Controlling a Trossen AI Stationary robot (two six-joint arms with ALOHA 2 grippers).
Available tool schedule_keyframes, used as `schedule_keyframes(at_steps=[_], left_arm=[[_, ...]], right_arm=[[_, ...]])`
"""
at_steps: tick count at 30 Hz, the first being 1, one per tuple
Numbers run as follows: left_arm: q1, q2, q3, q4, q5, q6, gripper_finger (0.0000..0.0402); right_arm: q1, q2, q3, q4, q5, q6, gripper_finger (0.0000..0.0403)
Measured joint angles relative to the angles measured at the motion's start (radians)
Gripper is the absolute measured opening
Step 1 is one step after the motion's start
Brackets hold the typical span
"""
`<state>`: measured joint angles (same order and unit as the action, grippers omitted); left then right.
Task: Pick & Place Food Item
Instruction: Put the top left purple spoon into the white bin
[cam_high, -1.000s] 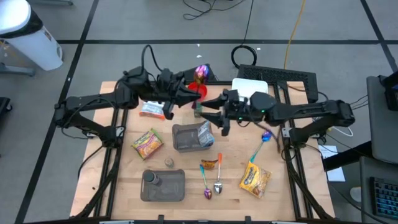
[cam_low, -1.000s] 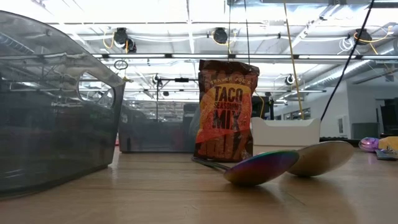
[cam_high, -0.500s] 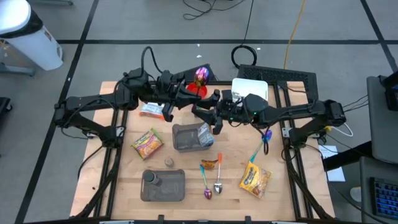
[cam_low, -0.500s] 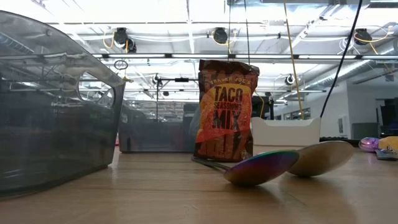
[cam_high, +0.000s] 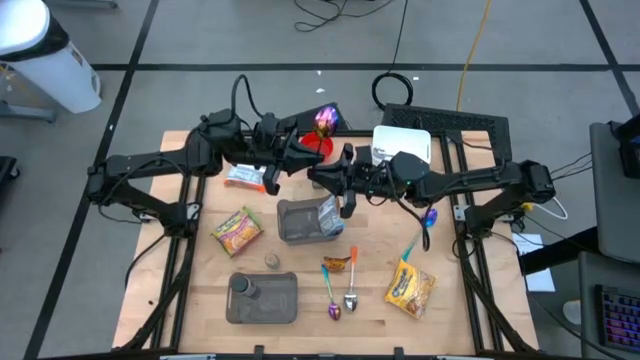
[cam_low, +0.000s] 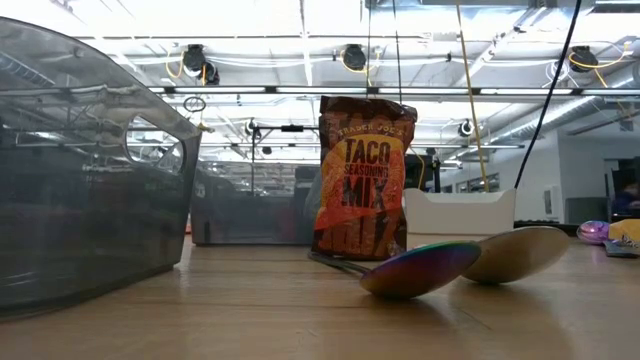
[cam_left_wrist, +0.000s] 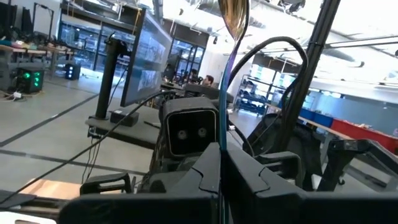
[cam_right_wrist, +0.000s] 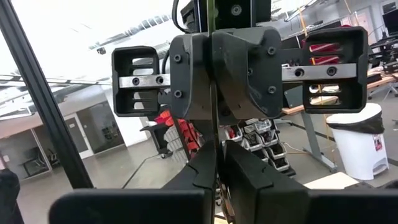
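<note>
An iridescent spoon (cam_high: 323, 121) stands upright high above the table's far middle, bowl up (cam_left_wrist: 233, 15). My left gripper (cam_high: 303, 158) reaches in from the left and my right gripper (cam_high: 318, 174) from the right. They meet tip to tip, and both are shut on the spoon's handle. Food packets lie on the table untouched: a yellow one (cam_high: 237, 229), a white one (cam_high: 243, 177), a gold one (cam_high: 410, 287) and a taco seasoning packet (cam_low: 363, 175). My left gripper pinches the spoon's handle (cam_left_wrist: 222, 127) between its two fingers, coming in about level from the table's left, across the handle. The spoon rises upright above the fingers, clear of the table. My right gripper pinches the same handle (cam_right_wrist: 212, 134), seen edge-on as a thin line, between its two fingers. It comes in about level from the table's right, facing the left gripper.
A grey bin (cam_high: 293, 222) holding a silver pouch (cam_high: 328, 213) sits below the grippers. A grey tray (cam_high: 263, 298) lies near the front, with two spoons (cam_high: 342, 298) beside it. Another spoon (cam_high: 425, 225) lies at the right, and a white box (cam_high: 402, 142) stands at the back.
My right gripper has moved toward the table's left, up to my left gripper, tipped its fingers upward a little, and shut on the spoon's handle. My left gripper and the spoon have stayed where they were.
</note>
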<state>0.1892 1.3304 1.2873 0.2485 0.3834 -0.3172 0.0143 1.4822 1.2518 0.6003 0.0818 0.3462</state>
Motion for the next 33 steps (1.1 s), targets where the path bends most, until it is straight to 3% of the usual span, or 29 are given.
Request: schedule_keyframes(at_steps=[15,24,28,33], left_arm=[[0.052,0.0,-0.001,-0.034,-0.014,0.027,0.0103],[0.134,-0.02,-0.001,-0.02,-0.016,0.028,0.0186],[0.186,-0.065,-0.001,-0.05,0.048,0.046,0.0207],[0.258,-0.145,-0.001,-0.227,0.129,0.047,0.0213]], right_arm=[[-0.005,0.0,0.0,-0.005,0.023,-0.011,0.0001],[-0.059,-0.046,0.0,-0.095,0.026,-0.015,0.0001],[-0.115,-0.109,0.0,-0.166,0.023,-0.019,0.0001],[-0.193,-0.22,0.0,-0.345,0.023,-0.018,0.0]])
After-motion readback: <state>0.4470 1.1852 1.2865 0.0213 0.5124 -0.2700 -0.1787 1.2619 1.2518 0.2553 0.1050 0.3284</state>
